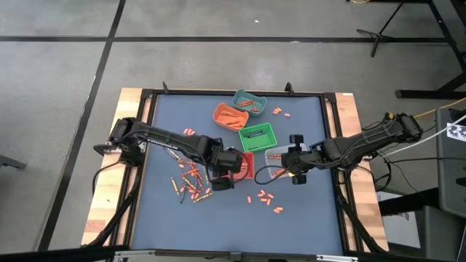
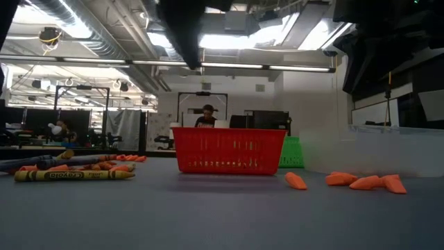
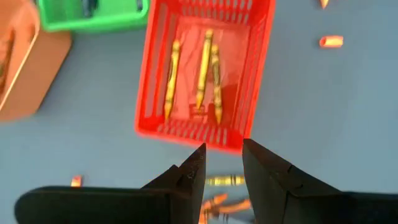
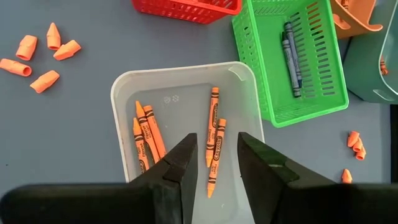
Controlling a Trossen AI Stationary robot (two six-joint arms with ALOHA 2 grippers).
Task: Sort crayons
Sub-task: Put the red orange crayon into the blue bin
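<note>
Loose crayons (image 1: 191, 183) lie in a heap on the blue mat at the near left. My left gripper (image 3: 224, 167) hangs open and empty above the mat, just short of the near wall of a red bin (image 3: 205, 74). That bin holds three yellow crayons (image 3: 202, 71). One more yellow crayon (image 3: 225, 180) lies on the mat under the fingers. My right gripper (image 4: 214, 155) stands open and empty over a white tray (image 4: 124, 87). Several orange crayons (image 4: 212, 134) lie in that tray.
A green bin (image 4: 289, 56) holds three dark blue crayons (image 4: 291, 57). Behind it stand an orange bin (image 1: 229, 116) and a teal bin (image 1: 249, 102). Orange stubs (image 1: 263, 198) lie scattered near the front, with more (image 4: 40, 59) beside the tray. A person (image 2: 207, 114) sits beyond the table.
</note>
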